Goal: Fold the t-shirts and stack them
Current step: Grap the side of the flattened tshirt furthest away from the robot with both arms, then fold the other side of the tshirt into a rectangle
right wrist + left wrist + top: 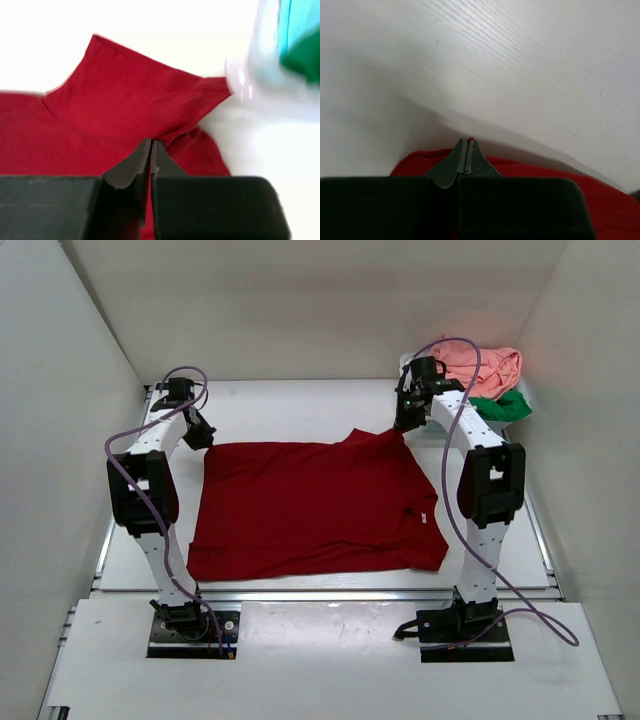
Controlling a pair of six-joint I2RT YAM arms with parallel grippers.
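Note:
The dark red t-shirt [310, 505] lies spread flat on the white table [300, 400]. My left gripper [203, 437] is shut on the shirt's far left corner; in the left wrist view the closed jaws [466, 142] pinch the red edge [530, 167]. My right gripper [402, 426] is shut on the shirt's far right part by the sleeve; in the right wrist view [151, 144] the red cloth [115, 90] bunches into the closed jaws. The salmon pink t-shirt [485, 365] and the green t-shirt [503, 407] lie heaped at the far right.
A white basket [260, 85] holding the pink and green shirts stands close to the right of my right gripper. White walls enclose the table on the left, back and right. The arm bases stand at the near edge.

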